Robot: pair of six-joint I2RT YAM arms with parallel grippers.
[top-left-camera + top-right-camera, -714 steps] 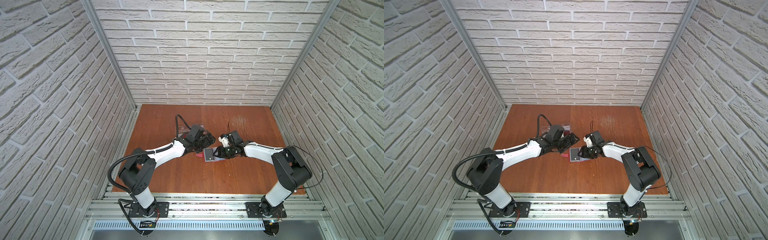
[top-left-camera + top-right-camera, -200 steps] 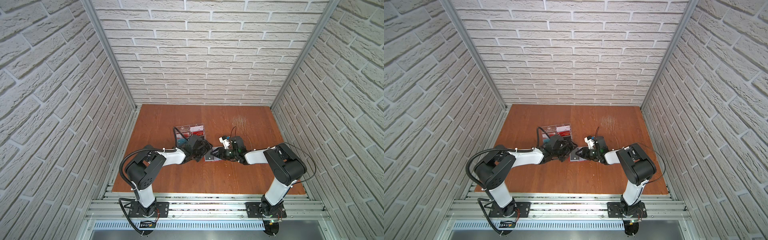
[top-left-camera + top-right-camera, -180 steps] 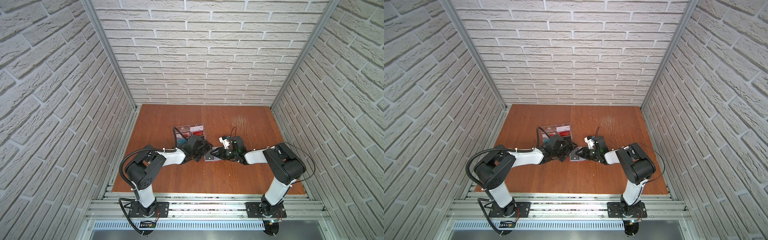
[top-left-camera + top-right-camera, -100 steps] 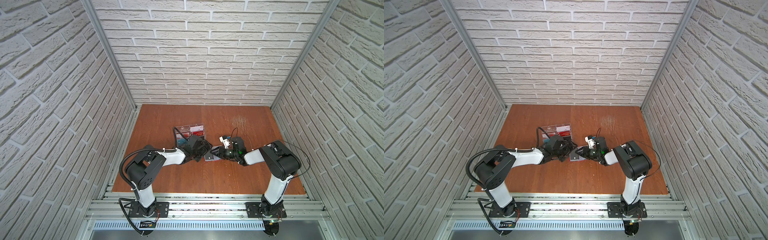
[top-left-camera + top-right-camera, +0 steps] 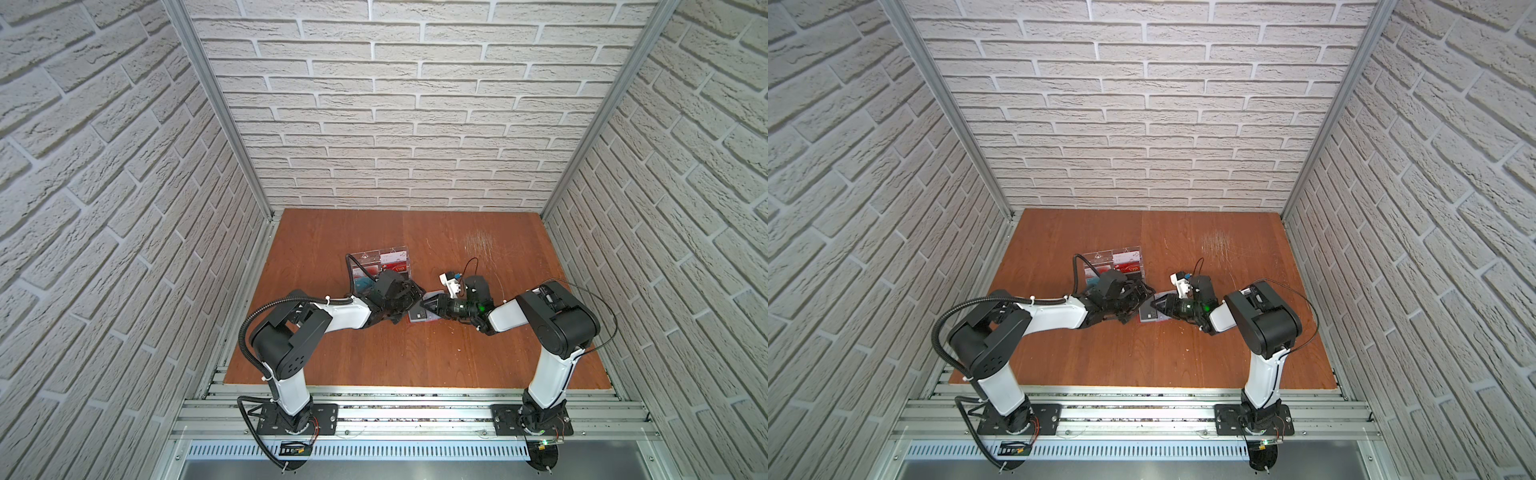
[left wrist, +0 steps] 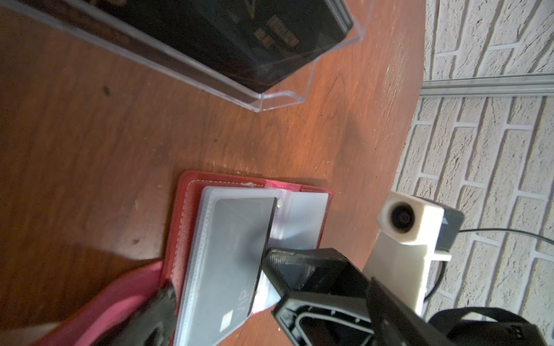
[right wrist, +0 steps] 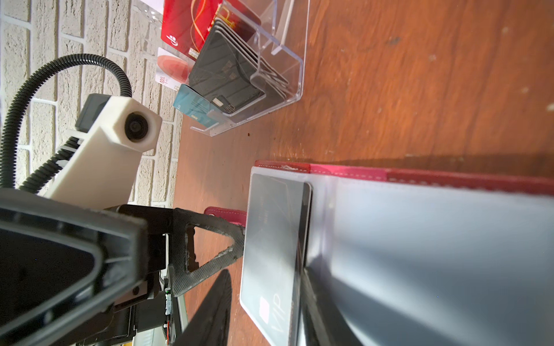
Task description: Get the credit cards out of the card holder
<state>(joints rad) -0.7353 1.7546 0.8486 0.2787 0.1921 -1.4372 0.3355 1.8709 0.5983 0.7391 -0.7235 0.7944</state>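
Note:
The red card holder (image 5: pixel 417 319) (image 5: pixel 1147 317) lies open on the table between my two grippers. Its greyish sleeves show inside the red cover (image 6: pixel 192 191) (image 7: pixel 419 176). A dark grey credit card (image 6: pixel 233 239) (image 7: pixel 275 233) with pale "VIP" print sits on the left-hand sleeves, one long edge raised at the spine. My right gripper (image 5: pixel 432 309) (image 5: pixel 1163 308) is partly open. One of its fingers (image 6: pixel 299 257) rests on the right-hand sleeves with its tip against that raised edge. My left gripper (image 5: pixel 409 305) (image 5: pixel 1140 303) is wide open, one finger (image 7: pixel 215 257) at the holder's outer edge by the strap tab.
A clear acrylic tray (image 5: pixel 380 259) (image 5: pixel 1113 254) (image 6: pixel 269 99) (image 7: pixel 296 66) stands just behind the left gripper, holding black, red and teal cards. Brick walls close in the table at the back and both sides.
Over the last second both grippers have stayed at the holder, and the right arm's elbow has swung in toward the middle. Well before that, both arms reached from farther out and hid the tray.

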